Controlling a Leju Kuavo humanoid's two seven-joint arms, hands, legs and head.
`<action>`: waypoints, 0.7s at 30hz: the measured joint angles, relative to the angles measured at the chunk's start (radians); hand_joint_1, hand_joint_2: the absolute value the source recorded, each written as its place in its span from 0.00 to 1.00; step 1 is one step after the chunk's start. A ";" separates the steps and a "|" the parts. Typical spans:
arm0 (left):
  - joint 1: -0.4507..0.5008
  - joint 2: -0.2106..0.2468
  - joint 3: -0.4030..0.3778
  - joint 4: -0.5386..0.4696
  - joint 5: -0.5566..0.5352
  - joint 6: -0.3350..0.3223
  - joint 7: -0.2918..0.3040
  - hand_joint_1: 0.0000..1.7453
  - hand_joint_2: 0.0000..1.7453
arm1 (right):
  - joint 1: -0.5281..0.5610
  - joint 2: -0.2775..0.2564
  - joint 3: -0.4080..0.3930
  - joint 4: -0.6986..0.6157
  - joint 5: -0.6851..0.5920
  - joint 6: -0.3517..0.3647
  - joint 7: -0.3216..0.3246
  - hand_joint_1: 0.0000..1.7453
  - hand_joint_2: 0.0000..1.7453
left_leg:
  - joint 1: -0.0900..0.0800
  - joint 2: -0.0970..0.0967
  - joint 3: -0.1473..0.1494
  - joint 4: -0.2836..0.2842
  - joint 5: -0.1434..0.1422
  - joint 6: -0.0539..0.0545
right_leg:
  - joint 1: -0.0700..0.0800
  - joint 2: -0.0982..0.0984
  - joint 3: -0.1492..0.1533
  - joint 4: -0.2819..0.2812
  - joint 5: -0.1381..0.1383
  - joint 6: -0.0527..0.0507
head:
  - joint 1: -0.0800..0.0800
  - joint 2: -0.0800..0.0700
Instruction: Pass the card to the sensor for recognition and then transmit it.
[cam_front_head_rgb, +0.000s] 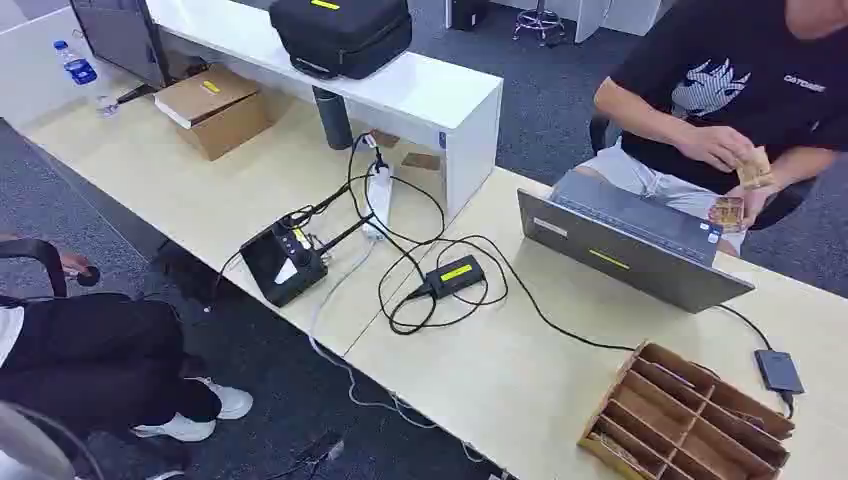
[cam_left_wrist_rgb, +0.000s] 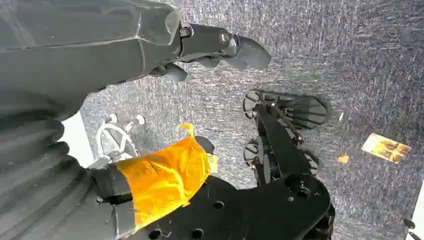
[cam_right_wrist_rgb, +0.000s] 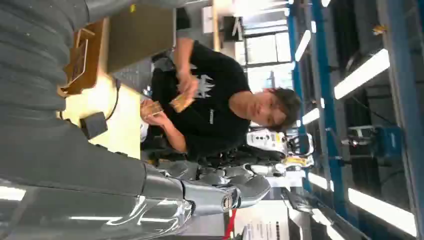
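A: Left hand (cam_left_wrist_rgb: 220, 50) is seen empty, fingers apart, over carpet; right hand (cam_right_wrist_rgb: 220, 195) likewise empty
B: Cards (cam_front_head_rgb: 745, 185) are held by a person (cam_front_head_rgb: 740, 70) behind the laptop (cam_front_head_rgb: 630, 245); sensor (cam_front_head_rgb: 455, 273) is left on the table (cam_front_head_rgb: 500, 380)

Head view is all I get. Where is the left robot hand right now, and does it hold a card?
Observer: The left robot hand hangs over grey carpet, and no card shows in it.
Operator: Is anything lying down there?
Observer: Yes, one card lies flat on the carpet, well apart from the hand.
Operator: And the right robot hand?
Observer: The right robot hand points toward the person across the table. Its thumb shows with nothing against it, and its fingers are hidden.
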 joint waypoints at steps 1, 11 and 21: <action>-0.001 0.000 -0.002 0.000 0.001 0.000 0.000 0.00 1.00 | -0.005 -0.007 0.019 0.000 0.028 -0.017 0.000 0.00 1.00 | 0.000 0.000 0.000 0.000 0.000 0.000 | 0.000 0.000 0.000 0.000 0.000 0.000 | 0.000 0.000; -0.015 0.017 -0.025 0.000 -0.011 0.000 0.003 0.00 1.00 | -0.154 -0.056 0.210 0.053 0.268 -0.138 0.053 0.00 1.00 | 0.000 0.000 0.000 0.000 0.001 0.000 | 0.000 0.000 0.000 0.001 0.000 0.000 | 0.000 0.000; -0.031 0.032 -0.054 0.000 -0.034 -0.007 0.019 0.00 1.00 | -0.340 -0.079 0.353 0.202 0.444 -0.200 0.133 0.00 1.00 | 0.000 0.001 -0.001 0.000 0.001 -0.001 | 0.000 0.001 -0.001 0.001 0.002 -0.002 | -0.001 0.000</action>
